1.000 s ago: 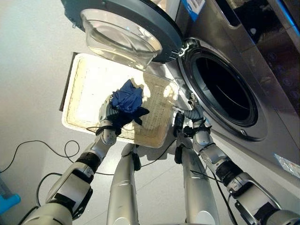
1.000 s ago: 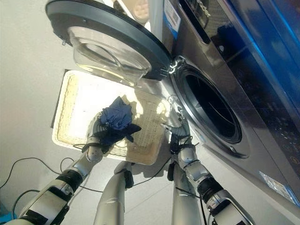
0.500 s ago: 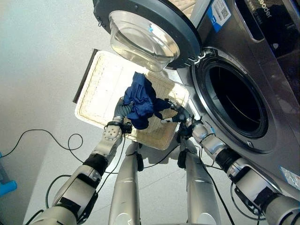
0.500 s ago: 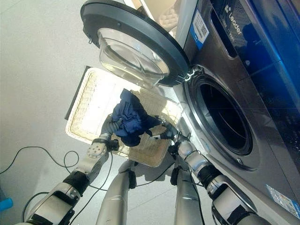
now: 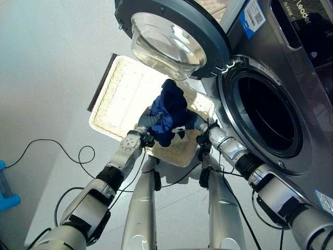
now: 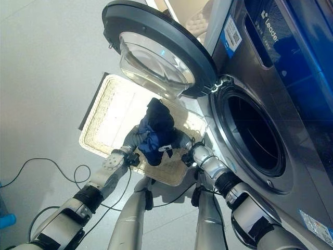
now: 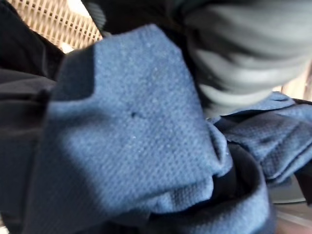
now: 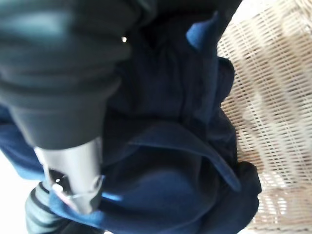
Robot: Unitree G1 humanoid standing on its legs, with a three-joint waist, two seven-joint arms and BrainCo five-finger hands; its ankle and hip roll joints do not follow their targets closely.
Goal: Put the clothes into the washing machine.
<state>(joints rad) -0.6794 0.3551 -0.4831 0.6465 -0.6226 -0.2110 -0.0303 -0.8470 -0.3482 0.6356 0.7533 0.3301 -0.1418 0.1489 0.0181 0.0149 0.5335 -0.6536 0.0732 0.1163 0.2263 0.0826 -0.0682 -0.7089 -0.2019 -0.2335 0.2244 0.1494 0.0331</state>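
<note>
The scene was a pale, smooth floor (image 5: 47, 78) in front of a grey front-loading washing machine (image 5: 291, 67), viewed from above.

Nearest the camera, both arms converged on a single bundle of dark blue cloth (image 5: 169, 112). The left robot hand (image 5: 141, 131) supported the bundle from the left side and the right robot hand (image 5: 200, 125) met it from the right. The wrist views showed knitted blue fabric pressed against each hand, with a curled silver finger (image 7: 243, 63) lying over the cloth on the left side; the left robot hand was therefore judged closed on the garment. The state of the right robot hand's fingers, open or closed, could not be determined.

The garment was held off the floor, above the near right part of a shallow woven basket (image 5: 112, 99) (light wicker, flat on the floor). It stood as a gathered column, long axis roughly upright, with its peak pointing toward the round door (image 5: 171, 36) and loose folds hanging at the lower end.

Handling assessment: the cloth appeared soft, light and limp, with no stiffness of its own. It was likely to sag and trail wherever it was unsupported. The safest hold was judged to be on the bunched middle mass, not on an edge or a corner.

Beyond the basket, the door with its clear glass bowl stood swung open. To the right of it, the dark drum opening (image 5: 265, 112) was unobstructed.
</note>
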